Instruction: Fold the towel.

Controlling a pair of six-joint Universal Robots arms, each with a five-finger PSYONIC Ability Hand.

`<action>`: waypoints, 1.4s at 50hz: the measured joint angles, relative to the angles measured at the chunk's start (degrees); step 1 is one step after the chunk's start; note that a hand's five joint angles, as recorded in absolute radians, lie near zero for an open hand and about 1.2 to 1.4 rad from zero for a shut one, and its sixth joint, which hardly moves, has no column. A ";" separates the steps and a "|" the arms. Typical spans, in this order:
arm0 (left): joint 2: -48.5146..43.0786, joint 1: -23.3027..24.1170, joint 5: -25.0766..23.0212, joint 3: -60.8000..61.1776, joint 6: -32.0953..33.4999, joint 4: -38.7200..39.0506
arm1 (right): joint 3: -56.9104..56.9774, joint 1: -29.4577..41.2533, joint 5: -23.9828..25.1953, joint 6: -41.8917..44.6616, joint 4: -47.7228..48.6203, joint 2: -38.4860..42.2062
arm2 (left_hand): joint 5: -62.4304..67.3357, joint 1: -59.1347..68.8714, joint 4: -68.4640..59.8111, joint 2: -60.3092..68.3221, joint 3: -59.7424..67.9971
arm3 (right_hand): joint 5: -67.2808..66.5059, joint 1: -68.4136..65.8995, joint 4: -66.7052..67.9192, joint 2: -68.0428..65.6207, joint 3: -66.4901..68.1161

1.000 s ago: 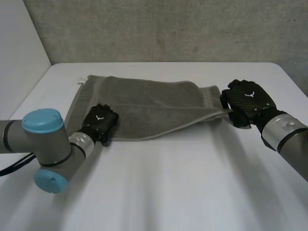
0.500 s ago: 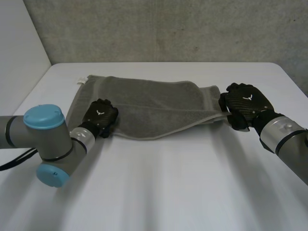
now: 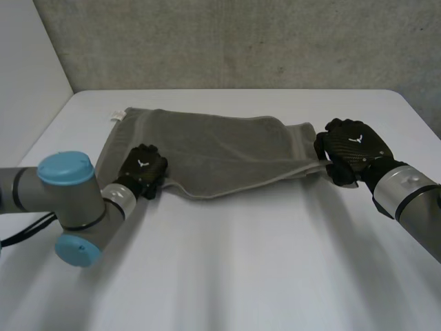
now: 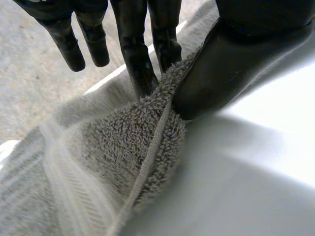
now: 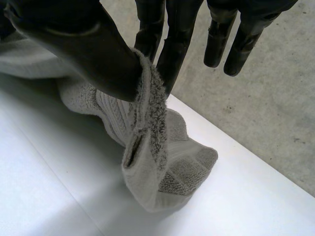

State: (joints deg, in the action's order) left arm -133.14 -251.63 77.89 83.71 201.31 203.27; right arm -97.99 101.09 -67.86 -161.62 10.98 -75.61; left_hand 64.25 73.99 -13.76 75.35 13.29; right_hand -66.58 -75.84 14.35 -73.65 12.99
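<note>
A grey towel point(image 3: 207, 148) lies spread across the far half of the white table point(image 3: 241, 262). My left hand point(image 3: 142, 169) is at the towel's near left corner, and in the left wrist view its thumb point(image 4: 231, 64) and fingers point(image 4: 140, 64) pinch the towel's edge point(image 4: 147, 147). My right hand point(image 3: 351, 148) is at the towel's right end, lifted a little off the table. In the right wrist view its thumb point(image 5: 78, 46) and fingers point(image 5: 172, 49) clamp the towel's corner point(image 5: 152, 147), which hangs bunched below.
A grey wall point(image 3: 227, 41) stands behind the table's far edge. A small white label point(image 3: 116, 115) sticks out at the towel's far left corner. The near half of the table is bare white surface.
My left hand has closed on the towel's near left edge and stayed almost in place. The near hem has pulled in. The right hand has kept its grip and barely moved.
</note>
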 measured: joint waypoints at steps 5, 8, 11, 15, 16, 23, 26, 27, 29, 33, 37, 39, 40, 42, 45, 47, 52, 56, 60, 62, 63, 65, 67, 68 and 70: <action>5.16 -0.86 0.18 1.04 -0.68 -0.26 | 0.39 -0.17 -0.20 -0.11 -0.05 -0.19 | 0.27 0.00 0.00 0.00 0.00 | 0.00 0.00 0.00 0.00 0.00; 10.56 -1.85 0.13 2.54 -1.89 -0.36 | 0.83 -0.21 -0.35 -0.24 -0.24 -0.51 | 0.27 0.00 0.00 0.00 0.00 | 0.00 0.00 0.00 0.00 0.00; 15.34 -2.75 0.01 4.20 -3.78 -0.34 | 1.11 -0.21 -0.41 -0.33 -0.73 -1.23 | 0.27 0.00 0.00 0.00 0.00 | 0.00 0.00 0.00 0.00 0.00; 21.28 -3.71 -0.24 7.04 -7.12 -0.34 | 1.38 -0.26 -0.14 -0.43 -2.07 -2.93 | 0.28 0.00 0.00 0.00 0.00 | 0.00 0.00 0.00 0.00 0.00; 22.53 -3.87 -0.33 7.86 -7.90 -0.37 | 1.47 -0.28 0.07 -0.44 -2.59 -3.54 | 0.27 0.00 0.00 0.00 0.00 | 0.00 0.00 0.00 0.00 0.00; 29.80 -5.08 -1.96 13.60 -9.83 -1.09 | 2.53 -0.55 2.11 -0.35 -6.94 -10.06 | 0.28 0.00 0.00 0.00 0.00 | 0.00 0.00 0.00 0.00 0.00; 35.26 -6.18 -3.94 16.78 -9.86 -2.73 | 4.15 -0.91 3.44 -0.33 -10.41 -15.52 | 0.28 0.00 0.00 0.00 0.00 | 0.00 0.00 0.00 0.00 0.00; 36.20 -6.36 -4.31 17.22 -9.85 -3.06 | 4.46 -0.99 3.65 -0.33 -11.00 -16.37 | 0.28 0.00 0.00 0.00 0.00 | 0.00 0.00 0.00 0.00 0.00; 39.91 -7.04 -5.74 18.76 -9.78 -4.56 | 5.68 -1.35 4.49 -0.32 -13.33 -19.24 | 0.28 0.00 0.00 0.00 0.00 | 0.00 0.00 0.00 0.00 0.00; 43.94 -7.72 -7.32 20.15 -9.67 -6.36 | 6.88 -1.96 6.07 -0.16 -16.13 -21.71 | 0.28 0.00 0.00 0.00 0.00 | 0.00 0.00 0.00 0.00 0.00; 44.09 -8.11 -8.10 20.75 -9.40 -7.23 | 6.44 -2.42 7.81 0.40 -17.40 -20.12 | 0.27 0.00 0.00 0.00 0.00 | 0.00 0.00 0.00 0.00 0.00; 41.05 -8.14 -8.13 20.54 -9.05 -7.26 | 5.76 -2.43 8.29 1.06 -17.26 -17.11 | 0.28 0.00 0.00 0.00 0.00 | 0.00 0.00 0.00 0.00 0.00; 40.05 -8.13 -8.10 20.43 -8.93 -7.26 | 5.57 -2.41 8.33 1.28 -17.15 -16.27 | 0.28 0.00 0.00 0.00 0.00 | 0.00 0.00 0.00 0.00 0.00; 34.95 -7.98 -7.91 19.62 -7.94 -7.29 | 4.85 -2.37 8.30 2.55 -16.43 -12.61 | 0.11 -0.13 0.00 -0.16 0.00 | 0.00 0.00 0.00 0.00 0.00; 27.44 -7.64 -7.44 18.28 -5.30 -7.30 | 4.03 -2.36 7.89 4.71 -15.07 -8.43 | -5.28 -5.48 0.00 -7.43 0.00 | 0.00 0.00 0.00 0.00 0.00; 23.74 -7.46 -7.14 17.66 -3.40 -7.25 | 3.62 -2.42 7.60 5.85 -14.31 -6.48 | -13.06 -13.18 0.00 -14.99 0.00 | 0.00 0.00 0.00 0.00 0.00; 17.28 -7.15 -5.91 16.56 1.12 -6.81 | 3.05 -2.65 7.09 7.48 -13.13 -3.71 | -24.55 -24.23 0.00 -25.42 0.00 | 0.00 0.00 0.00 0.00 0.00; 15.92 -7.05 -4.09 16.36 2.80 -5.63 | 2.71 -2.77 6.99 7.66 -12.94 -3.23 | -31.53 -31.04 0.00 -31.84 0.00 | 0.00 0.00 0.00 0.00 0.00; 16.38 -6.92 -2.27 16.71 3.01 -4.18 | 2.37 -2.78 6.97 7.52 -13.00 -3.36 | -33.71 -32.42 0.00 -33.53 0.00 | 0.00 0.00 0.00 0.00 0.00; 16.75 -6.76 -1.53 16.95 2.95 -3.87 | 2.23 -2.79 6.95 7.46 -13.03 -3.43 | -34.36 -33.08 0.00 -34.15 0.00 | 0.00 0.00 0.00 0.00 0.00; 17.03 -6.57 -1.02 17.16 2.87 -3.79 | 2.14 -2.80 6.92 7.43 -13.05 -3.48 | -35.17 -33.77 0.00 -34.95 0.00 | 0.00 0.00 0.00 0.00 0.00; 17.52 -6.17 -0.26 17.58 2.77 -3.83 | 2.01 -2.83 6.87 7.39 -13.07 -3.53 | -35.77 -34.33 0.00 -35.51 0.00 | 0.00 0.00 0.00 0.00 0.00; 18.22 -5.67 0.52 18.29 2.67 -3.97 | 1.86 -2.87 6.81 7.34 -13.07 -3.56 | -36.12 -34.67 0.00 -35.86 0.00 | 0.00 0.00 0.00 0.00 0.00; 18.85 -5.30 1.08 18.93 2.60 -4.06 | 1.75 -2.91 6.75 7.27 -13.06 -3.57 | -36.26 -34.79 0.00 -36.00 0.00 | 0.00 0.00 0.00 0.00 0.00; 19.91 -4.79 1.88 20.12 2.52 -4.23 | 1.62 -3.00 6.60 7.09 -13.05 -3.61 | -36.95 -35.62 0.00 -36.76 0.00 | 0.00 0.00 0.00 0.00 0.00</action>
State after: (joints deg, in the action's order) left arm -113.23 -256.42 79.77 103.83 203.83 199.04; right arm -96.37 98.09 -61.26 -154.52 -2.07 -79.22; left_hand 27.30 38.37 -13.76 38.58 13.30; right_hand -66.58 -75.84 14.35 -73.65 12.99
